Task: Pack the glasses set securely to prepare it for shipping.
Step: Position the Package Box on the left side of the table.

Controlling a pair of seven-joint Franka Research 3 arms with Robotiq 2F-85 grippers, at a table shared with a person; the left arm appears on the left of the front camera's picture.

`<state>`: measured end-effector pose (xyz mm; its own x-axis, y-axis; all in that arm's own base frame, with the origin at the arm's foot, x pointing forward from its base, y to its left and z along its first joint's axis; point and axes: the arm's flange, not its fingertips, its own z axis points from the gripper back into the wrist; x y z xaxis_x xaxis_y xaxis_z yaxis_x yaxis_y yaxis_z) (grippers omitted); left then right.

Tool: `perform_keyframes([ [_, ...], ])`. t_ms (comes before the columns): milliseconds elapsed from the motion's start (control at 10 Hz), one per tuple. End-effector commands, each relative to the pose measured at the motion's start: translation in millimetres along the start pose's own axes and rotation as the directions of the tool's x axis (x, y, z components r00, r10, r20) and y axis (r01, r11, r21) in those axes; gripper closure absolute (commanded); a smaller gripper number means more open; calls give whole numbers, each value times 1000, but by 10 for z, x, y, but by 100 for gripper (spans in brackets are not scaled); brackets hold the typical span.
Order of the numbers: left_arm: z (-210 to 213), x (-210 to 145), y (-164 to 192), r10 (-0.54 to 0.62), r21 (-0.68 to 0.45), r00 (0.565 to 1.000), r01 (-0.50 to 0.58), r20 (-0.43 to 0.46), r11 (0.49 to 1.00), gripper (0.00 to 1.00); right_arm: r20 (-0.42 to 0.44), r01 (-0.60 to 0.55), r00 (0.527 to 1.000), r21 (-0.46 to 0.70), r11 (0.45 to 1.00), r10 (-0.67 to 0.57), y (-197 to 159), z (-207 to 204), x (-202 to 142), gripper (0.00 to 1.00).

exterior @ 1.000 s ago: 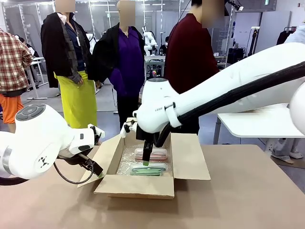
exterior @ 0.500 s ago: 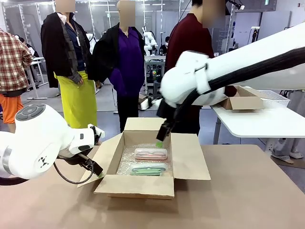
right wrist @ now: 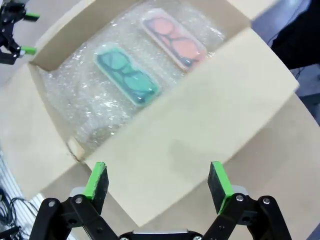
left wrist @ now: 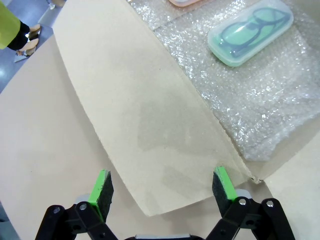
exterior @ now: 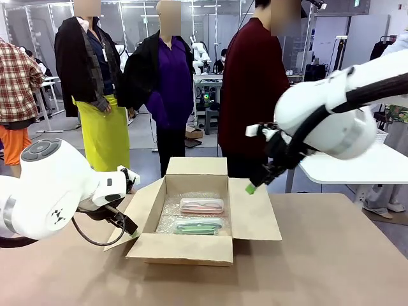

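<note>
Pink case (exterior: 201,205) and green case (exterior: 199,226) lie side by side on bubble wrap (left wrist: 260,110) inside the open cardboard box (exterior: 185,250). Left gripper (left wrist: 162,183), fingers apart, flanks the left flap (left wrist: 150,115). Right gripper (right wrist: 157,181), fingers apart and empty, hangs above the right flap (right wrist: 210,120).

Near case (exterior: 199,225) and far case (exterior: 201,205) on bubble wrap (exterior: 167,220) inside box (exterior: 185,250) on table (exterior: 319,268)
</note>
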<state>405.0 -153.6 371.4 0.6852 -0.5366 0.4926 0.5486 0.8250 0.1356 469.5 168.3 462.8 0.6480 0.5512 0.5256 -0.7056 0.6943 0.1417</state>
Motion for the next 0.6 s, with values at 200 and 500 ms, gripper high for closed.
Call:
perform_keyframes([
  [200,16,-19,9,4,-1,1000,-4,2,1000,0,138,120,984,-20,993,-116,-164,162,-1108,0],
  [500,16,-19,9,4,-1,1000,-4,2,1000,0,140,146,980,-13,989,-142,-200,383,-1729,0],
])
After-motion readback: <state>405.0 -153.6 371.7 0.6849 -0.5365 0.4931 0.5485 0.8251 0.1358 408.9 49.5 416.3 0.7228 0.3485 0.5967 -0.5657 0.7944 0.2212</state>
